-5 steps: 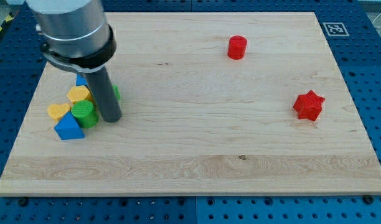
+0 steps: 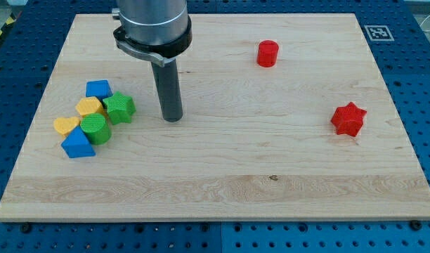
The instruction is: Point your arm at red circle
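The red circle (image 2: 268,53), a short red cylinder, stands near the view's top, right of centre on the wooden board (image 2: 222,176). My tip (image 2: 173,118) rests on the board left of centre, well to the left of and below the red circle. It stands just right of a cluster of blocks: a green star-like block (image 2: 119,108), a green cylinder (image 2: 95,128), two yellow blocks (image 2: 90,107) (image 2: 65,126), a blue cube-like block (image 2: 98,89) and a blue triangle-like block (image 2: 77,144).
A red star (image 2: 348,119) sits at the view's right. A printed marker tag (image 2: 379,32) lies at the board's top right corner. The board sits on a blue perforated table (image 2: 426,84).
My tip has moved to the view's right and slightly up, away from the block cluster. The green star-like block and blue cube, formerly hidden behind the rod, now show.
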You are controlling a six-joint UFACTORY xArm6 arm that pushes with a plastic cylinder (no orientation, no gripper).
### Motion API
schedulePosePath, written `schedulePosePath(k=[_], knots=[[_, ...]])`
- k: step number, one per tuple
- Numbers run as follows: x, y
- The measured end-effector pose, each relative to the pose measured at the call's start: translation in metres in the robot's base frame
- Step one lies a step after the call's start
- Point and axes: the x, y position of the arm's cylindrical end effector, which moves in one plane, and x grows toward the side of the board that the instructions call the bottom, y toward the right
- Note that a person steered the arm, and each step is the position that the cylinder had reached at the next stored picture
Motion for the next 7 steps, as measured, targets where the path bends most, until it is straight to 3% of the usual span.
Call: schedulePosePath(k=[2,7], knots=[[-0.005,0.016],[-0.076,0.182]])
